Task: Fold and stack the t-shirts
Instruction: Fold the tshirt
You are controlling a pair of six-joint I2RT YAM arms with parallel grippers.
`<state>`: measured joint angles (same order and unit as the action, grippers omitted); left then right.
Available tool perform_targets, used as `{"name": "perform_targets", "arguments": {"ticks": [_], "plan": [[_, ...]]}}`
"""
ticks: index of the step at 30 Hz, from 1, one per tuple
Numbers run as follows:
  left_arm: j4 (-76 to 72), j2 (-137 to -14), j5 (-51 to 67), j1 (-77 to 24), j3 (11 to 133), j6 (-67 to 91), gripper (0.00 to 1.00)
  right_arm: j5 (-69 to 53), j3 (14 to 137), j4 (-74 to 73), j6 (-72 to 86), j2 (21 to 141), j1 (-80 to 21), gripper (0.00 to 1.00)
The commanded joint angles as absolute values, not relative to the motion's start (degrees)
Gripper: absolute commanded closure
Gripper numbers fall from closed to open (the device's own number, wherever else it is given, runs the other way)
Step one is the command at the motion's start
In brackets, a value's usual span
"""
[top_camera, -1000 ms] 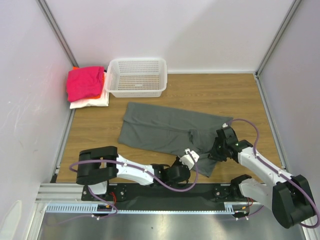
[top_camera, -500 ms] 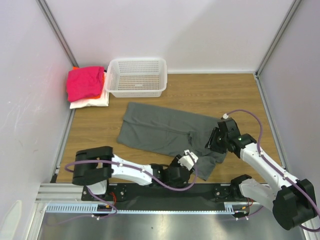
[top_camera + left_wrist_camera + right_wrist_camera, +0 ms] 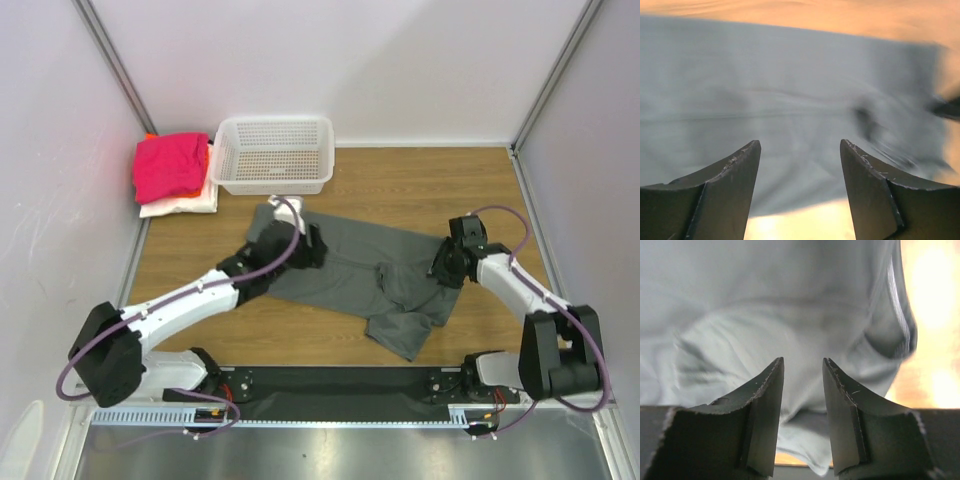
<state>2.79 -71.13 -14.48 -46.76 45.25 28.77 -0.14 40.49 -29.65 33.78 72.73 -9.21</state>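
The dark grey t-shirt (image 3: 345,268) is lying rumpled mid-bench (image 3: 480,190), well apart from the pink-topped stack (image 3: 170,165) in the far left corner. Left jaws are hanging wide and empty over it, right jaws narrower and also empty. Pinching only one layer would risk dragging the fold crooked.

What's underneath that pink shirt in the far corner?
An orange t-shirt peeks out as a thin edge under the pink t-shirt, with a white t-shirt lowest. The pink one covers most of both, so anything else between them is hidden.
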Motion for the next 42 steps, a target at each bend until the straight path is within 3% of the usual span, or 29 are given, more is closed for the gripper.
{"name": "perform_targets", "arguments": {"ticks": [1, 11, 32, 38, 42], "plan": [[7.4, -73.4, -9.4, -37.9, 44.7, 32.4, 0.3, 1.3, 46.5, -25.2, 31.4, 78.1, -8.4, 0.58], [5.9, -75.1, -10.4, -27.7, 38.9, 37.1, 0.39, 2.3, 49.9, -21.0, 30.8, 88.3, -8.0, 0.6], [12.9, -72.4, -16.3, -20.8, 34.2, 41.3, 0.39, -1.9, 67.8, -21.6, 26.0, 108.4, -6.5, 0.61], [15.4, -72.2, -16.4, -18.2, 35.2, 43.2, 0.37, -6.8, 74.2, -26.6, 24.3, 106.9, -6.5, 0.6], [17.7, -71.4, -15.6, -17.8, 35.0, 44.7, 0.34, -8.7, 73.6, -29.2, 25.2, 99.7, -6.5, 0.5]]}}
